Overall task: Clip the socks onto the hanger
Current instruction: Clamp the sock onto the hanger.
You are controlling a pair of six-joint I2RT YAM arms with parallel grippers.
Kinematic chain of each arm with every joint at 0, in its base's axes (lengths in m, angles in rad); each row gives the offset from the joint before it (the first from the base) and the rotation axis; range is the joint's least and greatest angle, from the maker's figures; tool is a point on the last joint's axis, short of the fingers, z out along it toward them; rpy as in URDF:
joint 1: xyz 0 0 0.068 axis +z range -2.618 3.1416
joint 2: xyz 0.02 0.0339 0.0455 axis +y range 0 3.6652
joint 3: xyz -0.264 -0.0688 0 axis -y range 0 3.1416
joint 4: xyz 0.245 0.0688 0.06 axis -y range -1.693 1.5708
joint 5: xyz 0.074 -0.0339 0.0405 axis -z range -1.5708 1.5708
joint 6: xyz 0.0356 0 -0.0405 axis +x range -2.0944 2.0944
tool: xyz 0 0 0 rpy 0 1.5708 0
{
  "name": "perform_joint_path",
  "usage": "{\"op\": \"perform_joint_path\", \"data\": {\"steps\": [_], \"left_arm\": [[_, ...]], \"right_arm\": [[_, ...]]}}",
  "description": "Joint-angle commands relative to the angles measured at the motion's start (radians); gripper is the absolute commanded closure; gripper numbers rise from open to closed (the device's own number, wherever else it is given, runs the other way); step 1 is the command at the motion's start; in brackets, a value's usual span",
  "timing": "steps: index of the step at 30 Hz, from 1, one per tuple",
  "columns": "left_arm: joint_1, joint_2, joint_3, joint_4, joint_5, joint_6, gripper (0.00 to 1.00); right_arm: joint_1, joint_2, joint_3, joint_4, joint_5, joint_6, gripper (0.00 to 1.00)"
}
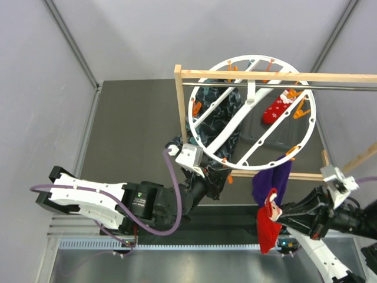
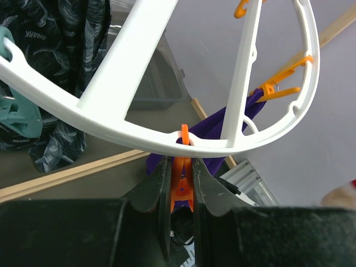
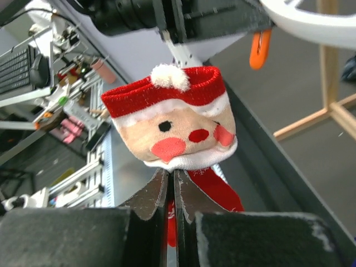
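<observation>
pincers first. my left pincer is nearly closed, jaws pinching the tail of one orange clip that hangs from the near rim of the hanger. whether the clip's mouth is spread, i cannot tell from here. my right pincer is shut tight on the santa sock, gripping just under the face, cuff and pompom pointing up, the rest dangling below.

position: top view puts the santa sock low and to the right of the hanger's near rim, just beside the purple sock, apart from the pinched clip.

step in hand, as i judge it: clip held ready, sock not yet presented. next move calls for carrying the cuff up and left into the clip's mouth, thin edge first, then easing my left jaws off so the clip bites. risk: the ring swinging on its hook under the wooden rack.

count:
- hanger: one
- red socks: two, one in my grip, one red sock already clipped at the far right
- purple: one shape hanging; one or two, cannot tell
- dark patterned socks: a bunch on the left, cannot separate
- orange clips: at least six visible
</observation>
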Motion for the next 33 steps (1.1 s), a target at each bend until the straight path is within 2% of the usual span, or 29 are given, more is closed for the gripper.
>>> {"op": "perform_joint_path", "data": {"steps": [1,6,8,21,26,33], "left_arm": [[0.004,-0.028,0.03,-0.064,-0.02,-0.105,1.0],[0.004,-0.036,0.01,-0.063,-0.048,-0.189,1.0],[0.004,-0.03,0.019,-0.055,-0.042,-0.22,1.0],[0.004,0.013,0.042,0.042,-0.003,-0.364,1.0],[0.004,0.032,0.002,0.204,0.006,-0.308,1.0],[0.004,0.084,0.01,0.285,-0.005,-0.245,1.0]], "right_arm": [[0.065,0.034,-0.067,0.057,-0.025,0.006,1.0],[0.146,0.085,-0.108,0.058,0.021,-0.02,1.0],[0.166,0.108,-0.096,0.029,0.089,-0.042,1.0],[0.183,0.128,-0.16,-0.041,0.248,-0.105,1.0],[0.185,0.137,-0.163,-0.064,0.29,-0.117,1.0],[0.185,0.146,-0.208,-0.065,0.322,-0.122,1.0]]}}
